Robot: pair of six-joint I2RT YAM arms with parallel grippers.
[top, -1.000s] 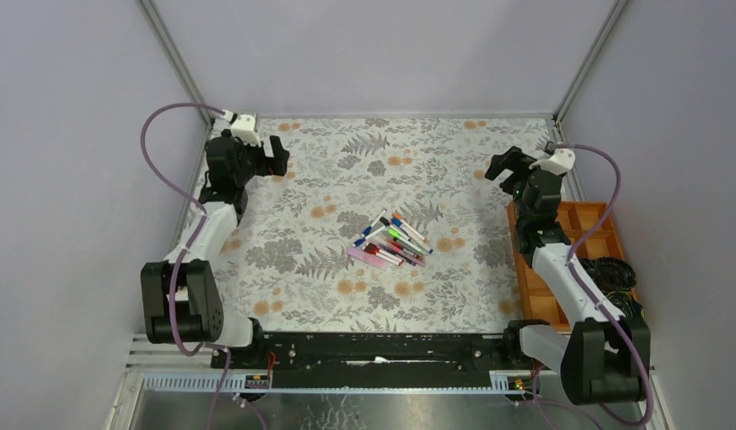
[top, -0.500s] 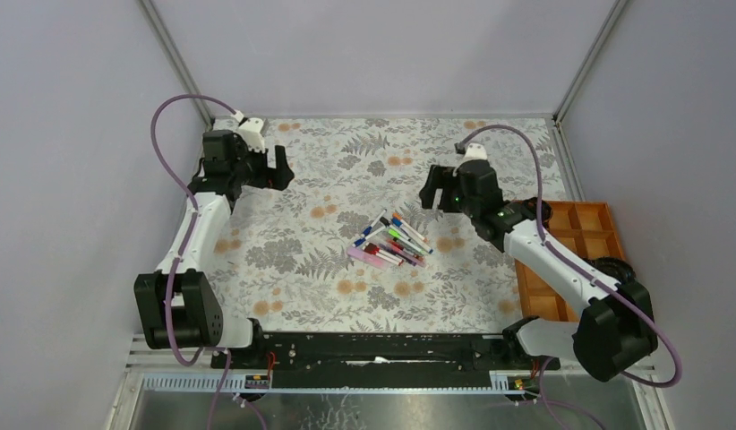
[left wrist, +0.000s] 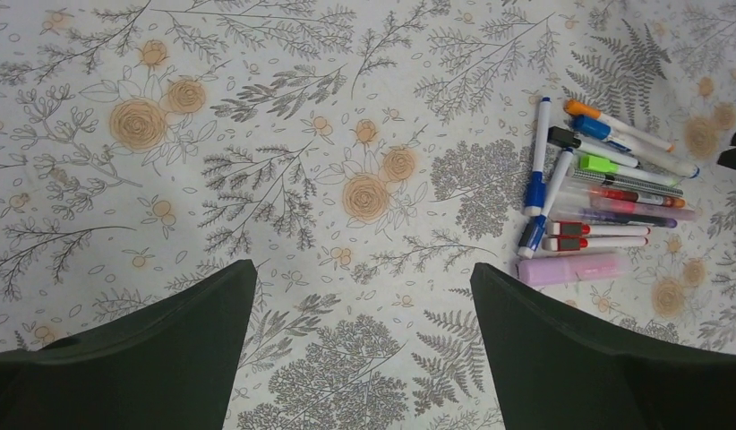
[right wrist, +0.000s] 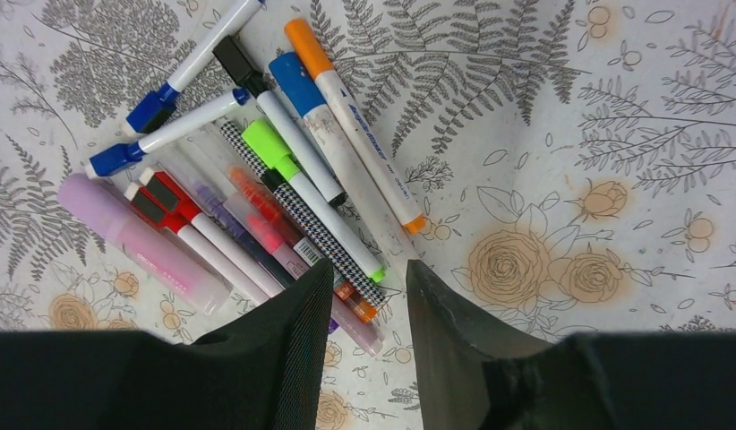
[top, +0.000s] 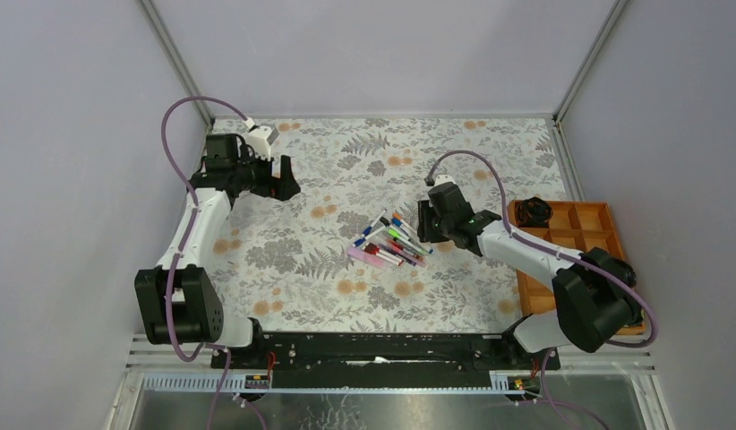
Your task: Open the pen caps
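Table (top: pixel 293 269): top is pale, printed all over with grey ferns and orange roses.

Pens (top: pixel 389 240) lie on it near centre in one loose pile, mostly side by side, several touching or overlapping. Caps (right wrist: pixel 266 143) seen seated in orange, blue, black, green and red. Two white pens with blue caps sit at the pile's edge, slanted against the rest. Lilac marker (right wrist: pixel 123 228), thicker, bounds one side.

Orange tray (top: pixel 579 228) at the right edge, well apart from the pile.

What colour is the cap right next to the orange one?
It's a blue cap, clearest in the right wrist view.
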